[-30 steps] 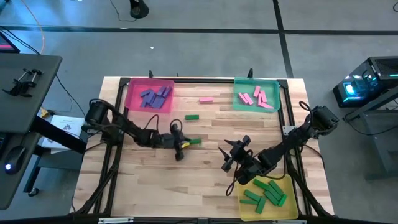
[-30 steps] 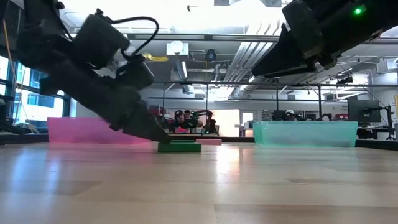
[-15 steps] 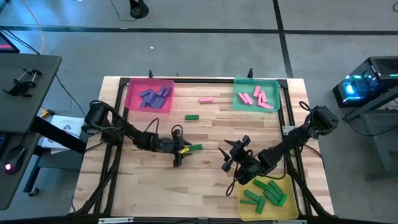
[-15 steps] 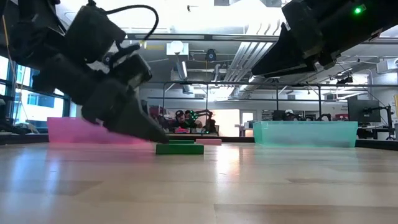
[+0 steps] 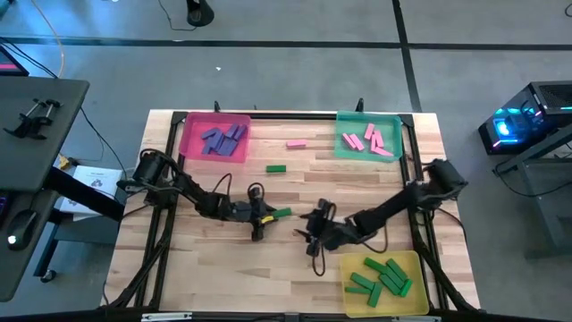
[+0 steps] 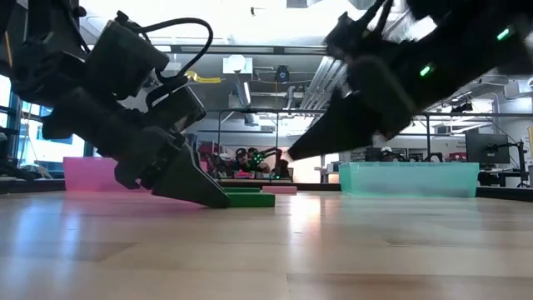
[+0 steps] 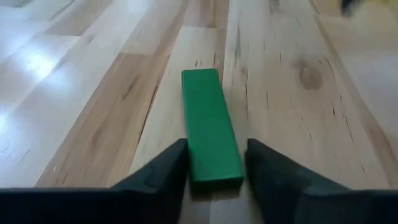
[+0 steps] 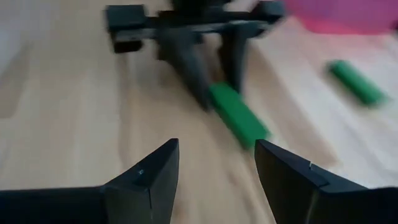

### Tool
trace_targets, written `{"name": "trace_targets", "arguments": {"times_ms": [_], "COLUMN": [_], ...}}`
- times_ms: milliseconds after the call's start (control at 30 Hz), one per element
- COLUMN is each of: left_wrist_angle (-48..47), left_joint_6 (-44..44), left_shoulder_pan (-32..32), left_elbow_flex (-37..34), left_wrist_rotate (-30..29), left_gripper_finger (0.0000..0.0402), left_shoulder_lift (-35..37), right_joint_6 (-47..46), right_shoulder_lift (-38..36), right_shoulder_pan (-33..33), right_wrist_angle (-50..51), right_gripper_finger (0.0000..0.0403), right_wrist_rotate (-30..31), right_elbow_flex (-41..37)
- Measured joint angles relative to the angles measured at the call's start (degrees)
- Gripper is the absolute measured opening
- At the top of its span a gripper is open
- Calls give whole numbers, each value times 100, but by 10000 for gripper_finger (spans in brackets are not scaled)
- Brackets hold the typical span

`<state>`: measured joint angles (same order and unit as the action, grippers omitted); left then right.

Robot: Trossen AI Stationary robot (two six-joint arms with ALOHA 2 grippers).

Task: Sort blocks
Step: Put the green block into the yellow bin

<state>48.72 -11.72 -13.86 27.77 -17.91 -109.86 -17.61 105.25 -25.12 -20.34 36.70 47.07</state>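
Green block (image 7: 210, 127) flat between left hand's (image 7: 214, 163) parted fingers, wrist view only, right hand (image 8: 214, 165) open, empty

Bare table (image 5: 206, 259) lies open near the front edge. Mid-table, the left gripper (image 5: 264, 216) and right gripper (image 5: 307, 234) crowd one green block (image 5: 281, 213).

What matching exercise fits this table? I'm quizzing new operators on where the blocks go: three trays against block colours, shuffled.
Trays:
1. pink tray
2. teal tray
3. yellow tray

Blocks inside:
A. green blocks
B. blue-purple blocks
C. pink blocks

Pairs: 1-B, 2-C, 3-A
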Motion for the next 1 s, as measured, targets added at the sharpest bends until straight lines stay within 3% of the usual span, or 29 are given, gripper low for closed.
{"name": "trace_targets", "arguments": {"times_ms": [133, 167, 333, 567, 1000], "left_wrist_angle": [-77, -86, -158, -157, -138], "left_joint_6": [-7, 11, 185, 335, 449], "left_shoulder_pan": [-88, -123, -378, -602, -696], "left_elbow_flex": [95, 122, 281, 513, 650], "left_wrist_rotate": [74, 79, 206, 74, 26], "left_gripper_finger": [77, 74, 74, 74, 74], "left_shoulder_lift": [0, 6, -1, -1, 10], "right_joint_6": [500, 576, 656, 756, 560], "right_shoulder_lift": [566, 657, 747, 733, 731], "right_shoulder_pan": [278, 328, 430, 426, 411], "right_wrist_angle": [-1322, -1552, -1971, -1788, -1397], "right_gripper_finger": [195, 195, 195, 195, 186], "right_wrist_rotate": [-829, -967, -1169, -1564, -1571], "right_elbow_flex": [0, 0, 2, 2, 4]}}
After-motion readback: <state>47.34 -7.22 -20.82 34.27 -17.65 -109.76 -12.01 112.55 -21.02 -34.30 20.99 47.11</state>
